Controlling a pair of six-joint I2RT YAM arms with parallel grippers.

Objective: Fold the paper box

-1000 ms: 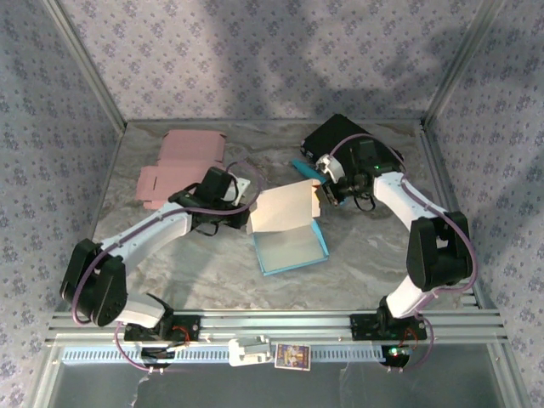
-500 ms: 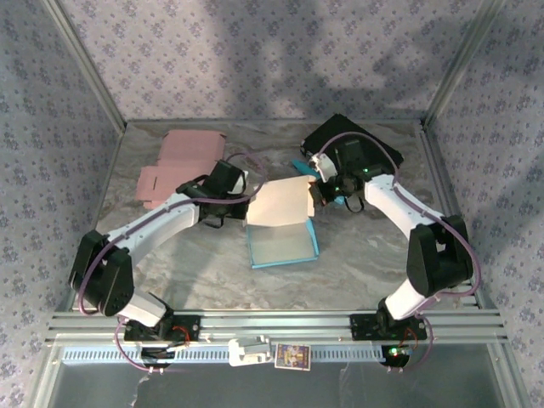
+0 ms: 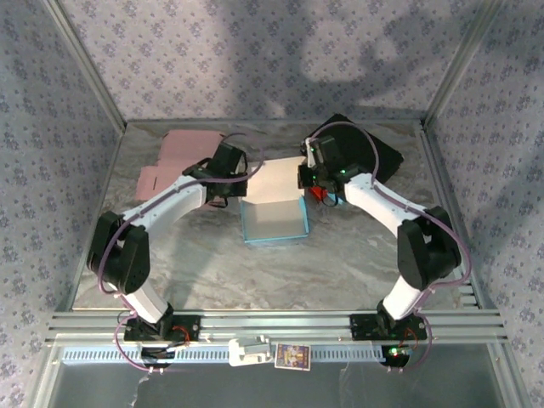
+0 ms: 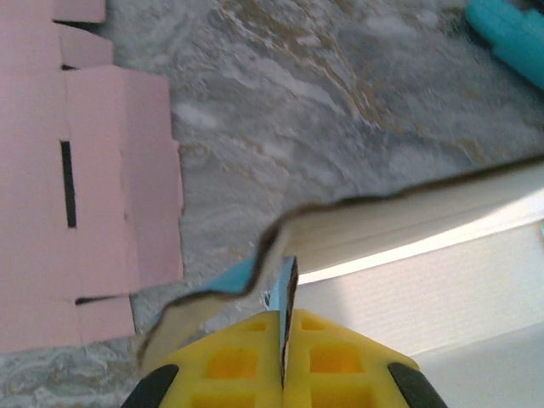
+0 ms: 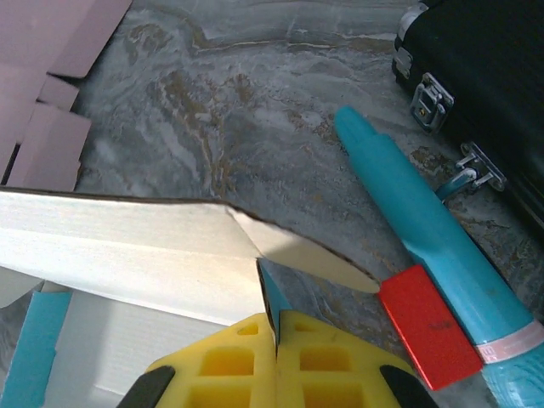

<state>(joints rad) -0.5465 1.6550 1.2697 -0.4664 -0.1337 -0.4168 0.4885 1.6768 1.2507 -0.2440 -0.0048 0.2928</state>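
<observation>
left gripper (image 4: 285, 293) and right gripper (image 5: 270, 297) each pinch tight on one end of the back flap (image 3: 276, 180) of the blue box (image 3: 274, 223), I'd guess so it folds evenly between them

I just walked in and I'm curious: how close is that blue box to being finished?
Partway. The blue box already has raised side walls forming a tray. In hand: the left gripper and right gripper are each shut on one end of its raised cream flap. Left: closing that flap down; the pink blank lies flat, unfolded.
</observation>
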